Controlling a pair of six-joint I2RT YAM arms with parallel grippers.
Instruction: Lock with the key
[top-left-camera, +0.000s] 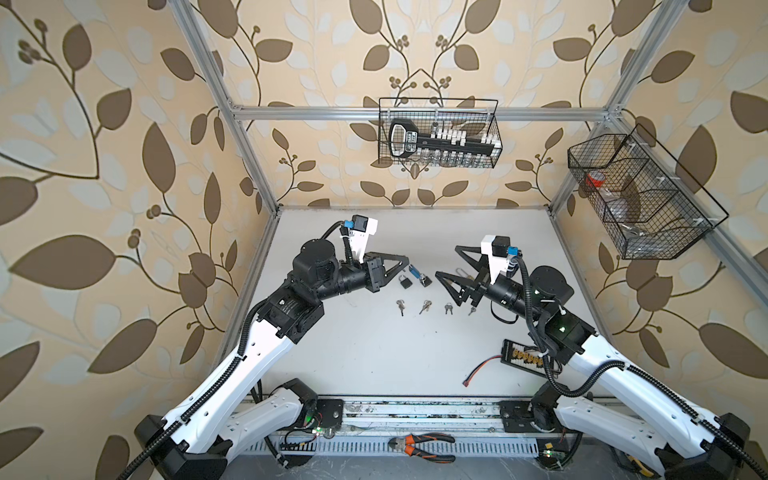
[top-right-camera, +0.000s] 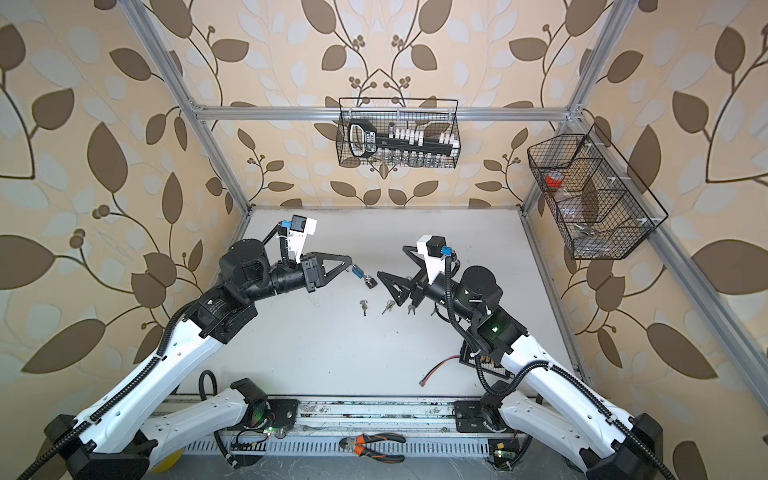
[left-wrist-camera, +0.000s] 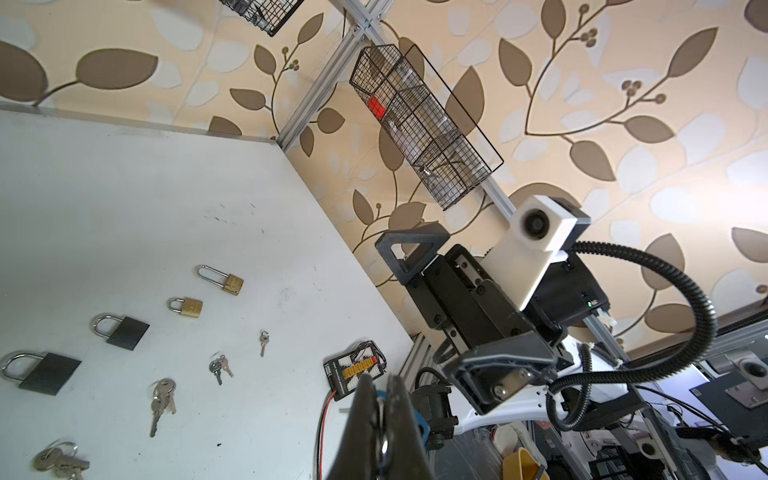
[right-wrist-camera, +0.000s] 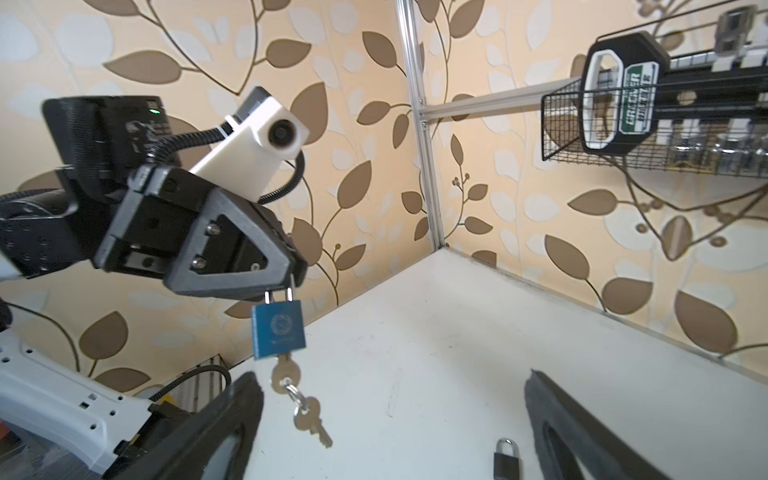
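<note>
A blue padlock (top-left-camera: 413, 273) (top-right-camera: 357, 272) (right-wrist-camera: 277, 330) hangs by its shackle from my left gripper (top-left-camera: 408, 266) (top-right-camera: 352, 262) (left-wrist-camera: 382, 399), which is shut on it above the table's middle. A brass key (right-wrist-camera: 284, 372) sits in the padlock's underside. From its ring a second key (right-wrist-camera: 309, 419) dangles. My right gripper (top-left-camera: 446, 261) (top-right-camera: 391, 261) (right-wrist-camera: 390, 376) stands open just right of the padlock, its fingers (right-wrist-camera: 232, 415) wide apart and holding nothing. The key hangs close to one of those fingers, apart from it.
On the table (top-left-camera: 374, 353) lie two black padlocks (top-left-camera: 405, 281) (right-wrist-camera: 505, 457), brass padlocks (left-wrist-camera: 189, 306) and several key sets (top-left-camera: 424, 306). A connector board (top-left-camera: 521, 355) with a red wire lies at front right. Wire baskets (top-left-camera: 440, 133) hang on the walls.
</note>
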